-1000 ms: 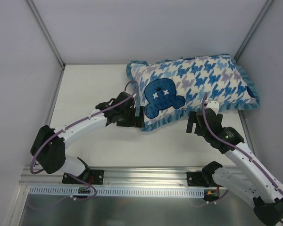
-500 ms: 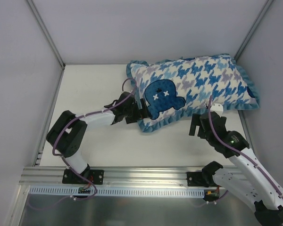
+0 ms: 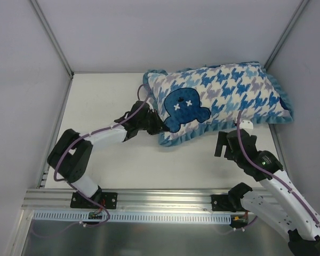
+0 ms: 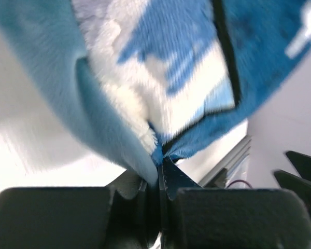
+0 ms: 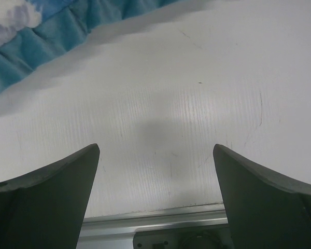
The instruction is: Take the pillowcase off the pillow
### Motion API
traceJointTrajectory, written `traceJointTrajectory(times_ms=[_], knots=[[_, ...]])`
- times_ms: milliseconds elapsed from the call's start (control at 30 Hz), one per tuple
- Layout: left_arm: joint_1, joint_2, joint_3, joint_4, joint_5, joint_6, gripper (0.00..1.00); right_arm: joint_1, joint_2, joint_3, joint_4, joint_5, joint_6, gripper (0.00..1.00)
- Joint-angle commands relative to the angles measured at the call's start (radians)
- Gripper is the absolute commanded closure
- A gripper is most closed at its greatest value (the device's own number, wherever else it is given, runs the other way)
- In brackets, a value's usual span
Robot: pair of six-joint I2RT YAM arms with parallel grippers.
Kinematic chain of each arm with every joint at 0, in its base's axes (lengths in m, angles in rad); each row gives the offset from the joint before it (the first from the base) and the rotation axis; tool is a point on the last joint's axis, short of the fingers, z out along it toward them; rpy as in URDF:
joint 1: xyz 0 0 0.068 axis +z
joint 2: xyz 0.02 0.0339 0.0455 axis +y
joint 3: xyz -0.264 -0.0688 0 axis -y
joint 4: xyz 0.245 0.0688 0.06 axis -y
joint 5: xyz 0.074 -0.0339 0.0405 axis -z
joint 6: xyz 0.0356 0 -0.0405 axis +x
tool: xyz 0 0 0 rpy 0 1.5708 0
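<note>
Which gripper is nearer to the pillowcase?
Left. The left gripper is shut on the teal frill of the pillowcase; the right gripper hangs open above the table, apart from it.

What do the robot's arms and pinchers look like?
The left arm and right arm are white tubes with chunky black joints and a purple cable running along each. The left gripper and right gripper are black, with two flat fingers.
</note>
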Motion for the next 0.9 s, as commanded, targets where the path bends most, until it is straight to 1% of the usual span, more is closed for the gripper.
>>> traceJointTrajectory(times_ms=[0,67,100,167,200,233,267,300,333,367,400,433,467,533,567,600,633,667,700,733,767,867], knots=[[0.036,-0.265,-0.042,-0.068,-0.043,-0.015,1.0,-0.002,0.004,0.012,-0.016,0.036,0.009,0.04],[0.073,-0.357,-0.102,-0.134,-0.11,-0.032,1.0,-0.011,0.014,0.044,-0.007,0.056,-0.018,0.04],[0.129,-0.441,-0.116,-0.233,-0.129,-0.034,1.0,-0.025,0.035,0.066,-0.007,0.083,-0.061,0.04],[0.204,-0.529,-0.166,-0.311,-0.141,-0.025,1.0,-0.07,0.07,0.122,-0.007,0.073,-0.113,0.04],[0.276,-0.625,-0.183,-0.382,-0.149,-0.017,1.0,-0.141,0.089,0.183,-0.008,0.022,-0.153,0.04],[0.312,-0.675,-0.207,-0.424,-0.169,0.001,1.0,-0.184,0.124,0.211,-0.01,-0.015,-0.164,0.04],[0.347,-0.718,-0.212,-0.462,-0.178,0.014,1.0,-0.275,0.138,0.251,-0.008,-0.112,-0.169,0.04],[0.381,-0.799,-0.217,-0.501,-0.181,0.026,1.0,-0.319,0.15,0.264,-0.008,-0.168,-0.169,0.04],[0.436,-0.834,-0.209,-0.573,-0.189,0.053,1.0,-0.359,0.176,0.271,0.005,-0.218,-0.161,0.04],[0.459,-0.862,-0.2,-0.608,-0.207,0.066,1.0,-0.42,0.185,0.271,0.019,-0.305,-0.155,0.04],[0.478,-0.899,-0.191,-0.642,-0.212,0.08,1.0,-0.443,0.198,0.264,0.03,-0.346,-0.143,0.04],[0.504,-0.907,-0.165,-0.705,-0.216,0.104,1.0,-0.466,0.208,0.259,0.048,-0.383,-0.117,0.04],[0.511,-0.911,-0.153,-0.731,-0.226,0.113,1.0,-0.514,0.234,0.253,0.056,-0.459,-0.1,0.04],[0.522,-0.902,-0.123,-0.792,-0.226,0.139,1.0,-0.564,0.253,0.224,0.091,-0.547,-0.043,0.04],[0.524,-0.896,-0.117,-0.805,-0.221,0.144,1.0,-0.627,0.256,0.206,0.113,-0.634,-0.023,0.04],[0.524,-0.89,-0.113,-0.814,-0.218,0.147,1.0,-0.659,0.252,0.183,0.139,-0.68,-0.002,0.04],[0.524,-0.887,-0.108,-0.822,-0.213,0.15,1.0,-0.695,0.247,0.123,0.204,-0.722,0.021,0.04],[0.524,-0.884,-0.108,-0.828,-0.209,0.15,1.0,-0.759,0.235,0.089,0.246,-0.813,0.065,0.04],[0.524,-0.881,-0.108,-0.831,-0.203,0.152,1.0,-0.788,0.232,0.055,0.286,-0.863,0.087,0.04],[0.525,-0.878,-0.103,-0.829,-0.2,0.153,1.0,-0.813,0.229,-0.009,0.38,-0.904,0.109,0.04],[0.524,-0.876,-0.102,-0.829,-0.193,0.152,1.0,-0.84,0.232,-0.029,0.413,-0.94,0.138,0.04],[0.524,-0.853,-0.087,-0.831,-0.163,0.169,1.0,-0.861,0.268,-0.046,0.426,-0.903,0.129,0.04]])
